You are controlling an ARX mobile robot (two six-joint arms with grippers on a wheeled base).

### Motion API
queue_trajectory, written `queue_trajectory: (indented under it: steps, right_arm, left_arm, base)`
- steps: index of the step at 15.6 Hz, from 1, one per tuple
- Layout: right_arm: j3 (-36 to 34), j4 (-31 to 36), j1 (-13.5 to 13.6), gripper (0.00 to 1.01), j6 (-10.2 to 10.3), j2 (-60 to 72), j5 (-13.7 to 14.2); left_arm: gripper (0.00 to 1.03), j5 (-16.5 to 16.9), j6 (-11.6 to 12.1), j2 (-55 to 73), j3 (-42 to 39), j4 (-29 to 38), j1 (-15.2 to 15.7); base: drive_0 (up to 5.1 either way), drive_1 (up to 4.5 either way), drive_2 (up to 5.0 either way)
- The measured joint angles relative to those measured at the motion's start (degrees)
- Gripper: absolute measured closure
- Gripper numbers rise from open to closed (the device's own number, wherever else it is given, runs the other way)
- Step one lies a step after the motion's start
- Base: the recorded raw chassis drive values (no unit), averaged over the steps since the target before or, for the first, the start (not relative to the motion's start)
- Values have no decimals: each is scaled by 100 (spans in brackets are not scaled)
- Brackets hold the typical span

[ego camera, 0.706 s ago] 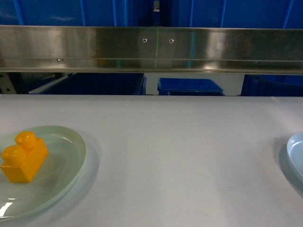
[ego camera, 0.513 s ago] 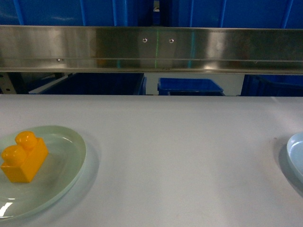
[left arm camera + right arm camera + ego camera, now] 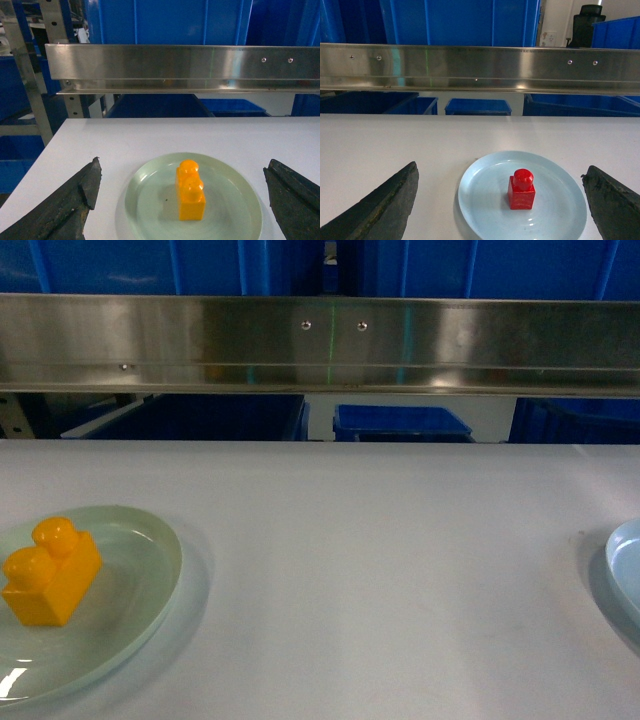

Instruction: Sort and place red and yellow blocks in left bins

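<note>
Yellow brick (image 3: 190, 191): glossy, two studs, on green plate (image 3: 150, 200), centred ahead of left gripper (image 3: 182, 200).
Left gripper: spread wide.
Red brick (image 3: 521, 189): one stud, on blue plate (image 3: 480, 195), ahead of right gripper (image 3: 502, 200).
Right gripper: spread wide.

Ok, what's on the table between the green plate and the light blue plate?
Nothing: in the head view the white table is bare between the green plate and the light blue plate.

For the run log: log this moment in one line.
left end effector open over yellow block | right end effector open over red block | neither grasped
</note>
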Motion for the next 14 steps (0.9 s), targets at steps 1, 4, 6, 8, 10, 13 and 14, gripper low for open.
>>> queue_trajectory:
  steps: [1, 4, 6, 8, 10, 13, 14]
  right_arm:
    - [0, 0, 0, 3, 0, 0, 0]
    - [0, 0, 0, 3, 0, 0, 0]
    - [0, 0, 0, 3, 0, 0, 0]
    - [0, 0, 0, 3, 0, 0, 0]
    - [0, 0, 0, 3, 0, 0, 0]
    - [0, 0, 0, 3, 0, 0, 0]
    - [0, 0, 0, 3, 0, 0, 0]
  left_arm:
    - [5, 0, 0, 0, 0, 0, 0]
    - [5, 0, 0, 0, 0, 0, 0]
    - [5, 0, 0, 0, 0, 0, 0]
    - [5, 0, 0, 0, 0, 0, 0]
    - [5, 0, 0, 0, 0, 0, 0]
    - [5, 0, 0, 0, 0, 0, 0]
    - [5, 0, 0, 0, 0, 0, 0]
  base:
    - [0, 0, 0]
    - [0, 0, 0]
    - [0, 0, 0]
    - [0, 0, 0]
    - [0, 0, 0]
    - [0, 0, 0]
    - [0, 0, 0]
